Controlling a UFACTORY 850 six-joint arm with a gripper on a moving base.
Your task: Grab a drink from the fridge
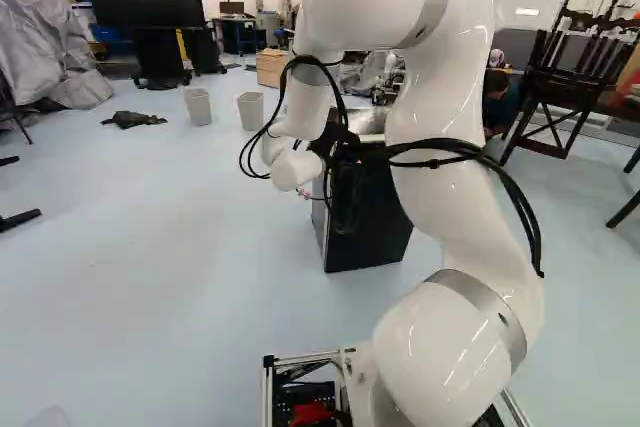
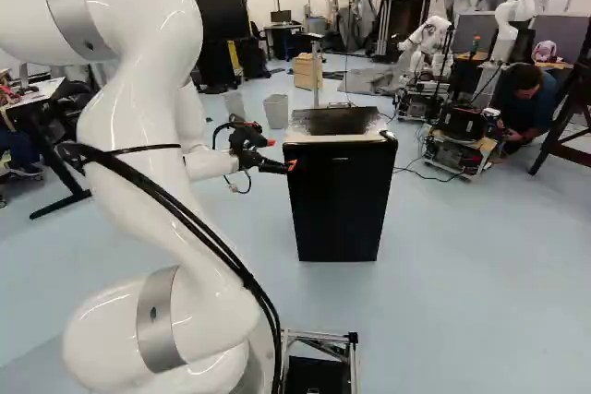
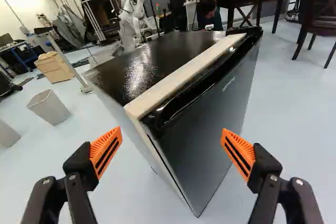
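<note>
In the right base view my gripper (image 2: 271,153) is at the near left upper corner of the black fridge (image 2: 338,200). The wrist view has the gripper (image 3: 171,148) with its orange pads wide apart and nothing held. Ahead of it stands the fridge (image 3: 205,124), its door edge and front corner lying between the lines of the two fingers; I cannot tell whether either finger touches it. The fridge door is closed, with a light strip (image 3: 184,77) along the top. No drink is visible. In the left base view the arm partly hides the fridge (image 1: 375,217).
Two grey bins (image 2: 276,111) and a wooden cabinet (image 2: 307,71) stand behind the fridge to its left. Another robot (image 2: 428,43) is farther back. A person (image 2: 524,103) crouches by a cart (image 2: 459,140) at the right of the right base view. Dark chairs (image 1: 570,77) stand beyond.
</note>
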